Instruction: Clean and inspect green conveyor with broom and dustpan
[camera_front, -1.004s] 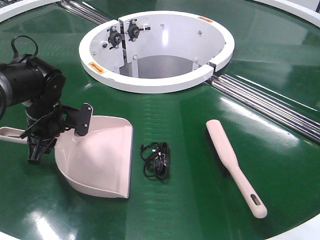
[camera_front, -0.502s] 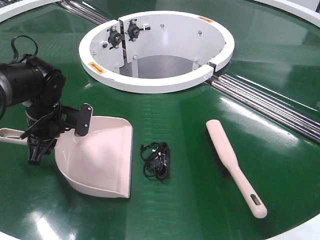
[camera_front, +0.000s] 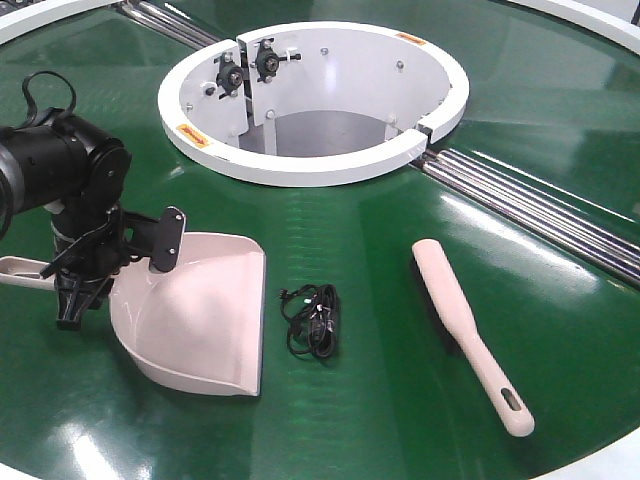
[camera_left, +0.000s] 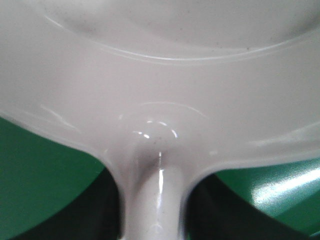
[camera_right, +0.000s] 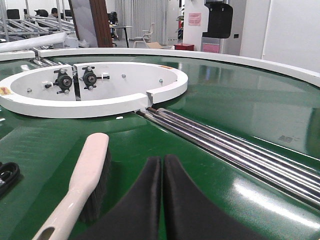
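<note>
The dustpan (camera_front: 200, 320) lies on green conveyor (camera_front: 400, 400); black cable (camera_front: 313, 320) beside its mouth.

No change shows since the earlier pictures: the dustpan (camera_front: 205, 320) and broom (camera_front: 470, 335) lie exactly where they were.

Front looks down; right wrist low, sharing broom (camera_front: 470, 335)

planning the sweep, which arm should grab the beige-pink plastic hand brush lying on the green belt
Right. The right pincer, shut and empty, is on the same side of the belt as the beige-pink plastic hand brush, while the left pincer is across the belt at the handle of the beige-pink plastic scoop-shaped dustpan.
</note>
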